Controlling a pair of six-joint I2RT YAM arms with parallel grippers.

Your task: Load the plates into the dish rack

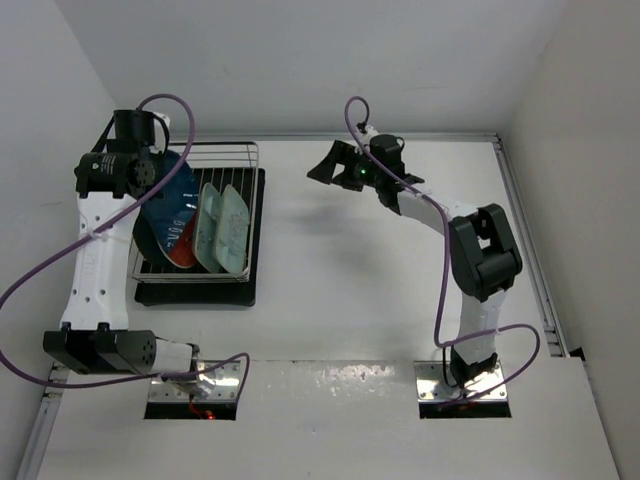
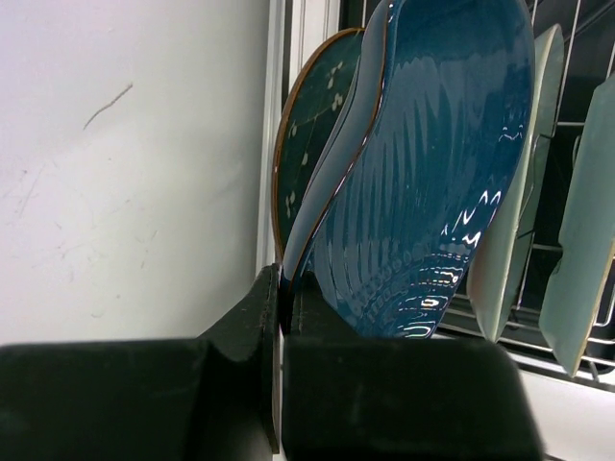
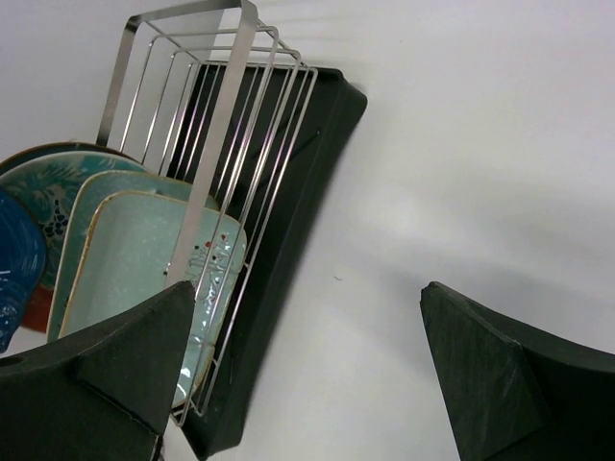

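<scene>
The left gripper (image 2: 281,307) is clamped on the rim of the dark-blue leaf plate (image 2: 423,192) at the dish rack (image 3: 213,134). The right gripper (image 3: 307,365) hangs wide open and empty beside it.

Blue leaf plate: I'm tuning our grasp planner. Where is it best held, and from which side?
I'd pinch its thin rim, a finger on each face, as the left gripper does now. The blue leaf plate stands on edge with broad glossy faces, so only the rim fits. Come in from the dish rack's far-left corner; the mint plates crowd the other side.
</scene>
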